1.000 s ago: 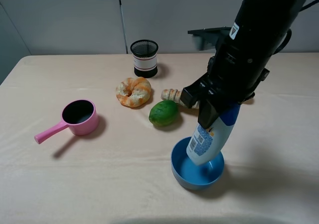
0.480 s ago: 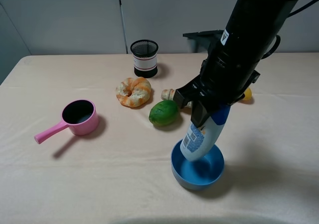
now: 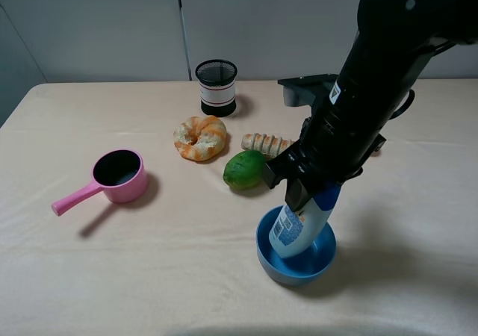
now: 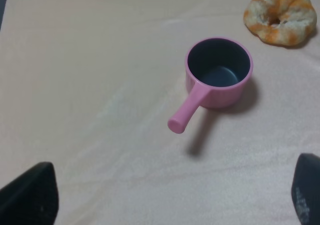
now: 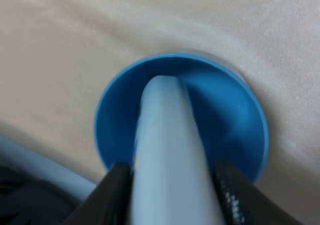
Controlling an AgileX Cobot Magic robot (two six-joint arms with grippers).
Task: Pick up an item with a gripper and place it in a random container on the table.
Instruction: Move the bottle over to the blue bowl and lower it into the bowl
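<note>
My right gripper (image 3: 310,190) is shut on the white lotion bottle (image 3: 295,224), held cap-up and tilted, with its bottom end inside the round blue bowl (image 3: 321,257) at the table's front right. In the right wrist view the bottle (image 5: 167,150) runs between the two black fingers (image 5: 117,190) down into the bowl (image 5: 235,120). My left gripper is open; only its two black fingertips (image 4: 27,195) show at the corners of the left wrist view, above bare beige cloth near the pink saucepan (image 4: 215,75).
On the beige table (image 3: 149,261) stand a pink saucepan (image 3: 116,175), a black mesh cup (image 3: 216,86), a glazed pastry (image 3: 200,138), a green fruit (image 3: 243,169) and a bread stick (image 3: 263,142), all to the left of and behind the bowl.
My right gripper has moved down and a little left with the bottle, bringing its bottom end deeper into the blue bowl. The left arm has not moved.
</note>
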